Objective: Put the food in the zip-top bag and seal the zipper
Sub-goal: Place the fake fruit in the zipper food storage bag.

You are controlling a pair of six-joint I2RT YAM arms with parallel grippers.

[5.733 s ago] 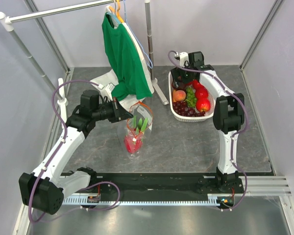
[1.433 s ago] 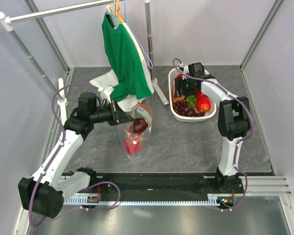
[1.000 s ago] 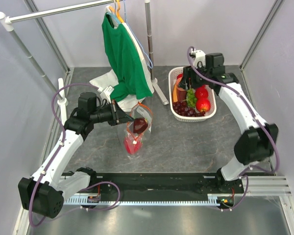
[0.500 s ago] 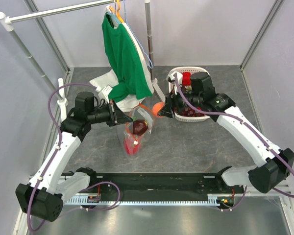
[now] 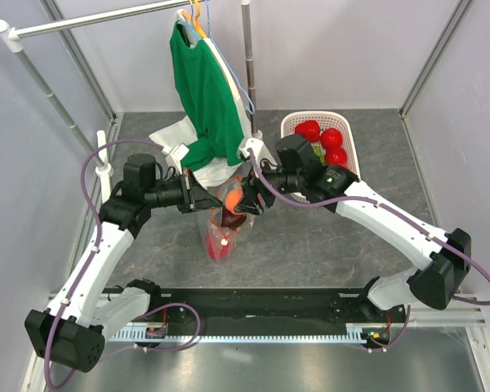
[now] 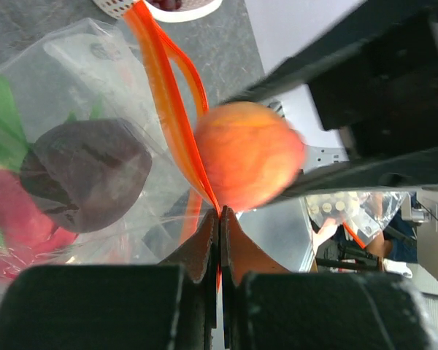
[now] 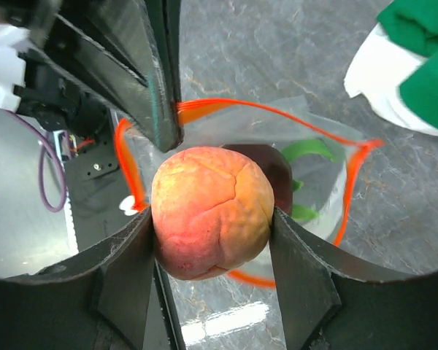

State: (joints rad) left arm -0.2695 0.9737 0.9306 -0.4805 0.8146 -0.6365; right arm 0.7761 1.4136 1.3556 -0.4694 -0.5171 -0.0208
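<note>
My left gripper (image 6: 220,213) is shut on the orange-red zipper (image 6: 164,102) strip of the clear zip-top bag (image 5: 220,233) and holds its mouth open above the table. The bag holds a pink dragon fruit with green tips (image 5: 220,242) and a dark purple fruit (image 6: 84,175). My right gripper (image 7: 213,226) is shut on an orange-red peach (image 7: 210,211) and holds it right over the bag's open mouth (image 7: 306,146). In the top view the peach (image 5: 233,197) sits between the two grippers.
A white lattice basket (image 5: 290,124) at the back right holds three red round fruits (image 5: 322,143). A green garment (image 5: 206,90) hangs from a rack just behind the bag, with white cloth (image 5: 173,140) under it. The rack's pole (image 5: 248,65) stands close by.
My right arm has swung left from the basket with the peach, and it is now over the bag's mouth. The left gripper still holds the bag's edge.
</note>
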